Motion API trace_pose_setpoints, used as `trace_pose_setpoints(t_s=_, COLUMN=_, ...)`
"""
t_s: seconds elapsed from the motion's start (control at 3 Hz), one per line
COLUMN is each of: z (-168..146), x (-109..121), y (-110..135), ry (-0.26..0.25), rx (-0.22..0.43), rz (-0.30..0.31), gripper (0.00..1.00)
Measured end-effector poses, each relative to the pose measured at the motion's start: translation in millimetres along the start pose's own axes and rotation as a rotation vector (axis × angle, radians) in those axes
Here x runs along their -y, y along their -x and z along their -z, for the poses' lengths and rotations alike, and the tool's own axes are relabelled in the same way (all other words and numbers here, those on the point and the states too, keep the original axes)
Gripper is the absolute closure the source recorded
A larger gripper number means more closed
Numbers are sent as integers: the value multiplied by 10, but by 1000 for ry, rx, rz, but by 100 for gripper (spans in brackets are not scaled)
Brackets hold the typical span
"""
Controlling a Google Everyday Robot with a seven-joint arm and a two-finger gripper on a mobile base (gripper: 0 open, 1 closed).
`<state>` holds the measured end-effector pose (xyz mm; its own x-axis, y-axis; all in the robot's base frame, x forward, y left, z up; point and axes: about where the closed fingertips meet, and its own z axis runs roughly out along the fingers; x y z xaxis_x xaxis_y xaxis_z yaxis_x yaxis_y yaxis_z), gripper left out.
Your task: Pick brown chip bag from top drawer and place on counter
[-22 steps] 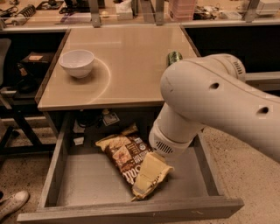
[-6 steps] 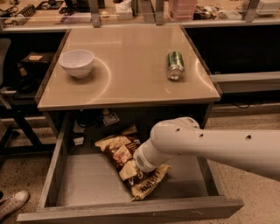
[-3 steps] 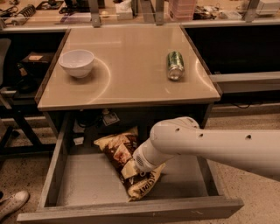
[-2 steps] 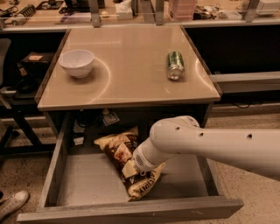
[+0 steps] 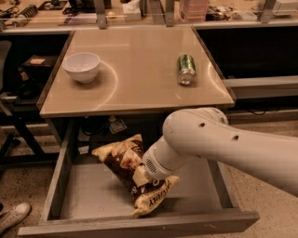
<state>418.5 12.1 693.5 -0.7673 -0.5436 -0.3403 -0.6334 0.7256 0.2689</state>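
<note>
The brown chip bag (image 5: pixel 122 163) lies slantwise in the open top drawer (image 5: pixel 93 195), one tan end at the back left and the other near the front panel. My gripper (image 5: pixel 141 176) reaches down from the white arm (image 5: pixel 200 144) onto the bag's middle and is shut on it, with the bag bunched around it. The wrist hides most of the fingers. The beige counter (image 5: pixel 135 69) is above the drawer.
A white bowl (image 5: pixel 81 66) stands on the counter's left side and a green can (image 5: pixel 186 69) lies on its right side. A cluttered shelf with metal posts (image 5: pixel 100 11) runs behind. A shoe (image 5: pixel 11 216) is on the floor at lower left.
The arm has come down, then risen a little. The bag has shifted and crumpled with the gripper, and its back end is now slightly higher and further left.
</note>
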Motion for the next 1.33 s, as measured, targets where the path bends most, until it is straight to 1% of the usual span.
trace_pose_setpoints(t_s=0.33, z=344, x=-113, y=18, ry=-4, rx=5, rz=9, gripper=100)
trace_pose_setpoints(t_s=0.67, z=712, x=-228, y=129, ry=-13, rx=33, rz=39, gripper=100)
trace_pose_setpoints(t_s=1.0, z=1062, x=-326, y=280, ry=-36, rx=55, rz=68, gripper=100)
trace_pose_setpoints(t_s=1.33, z=1082, x=-335, y=291, ry=-37, rx=56, rz=69, gripper=100)
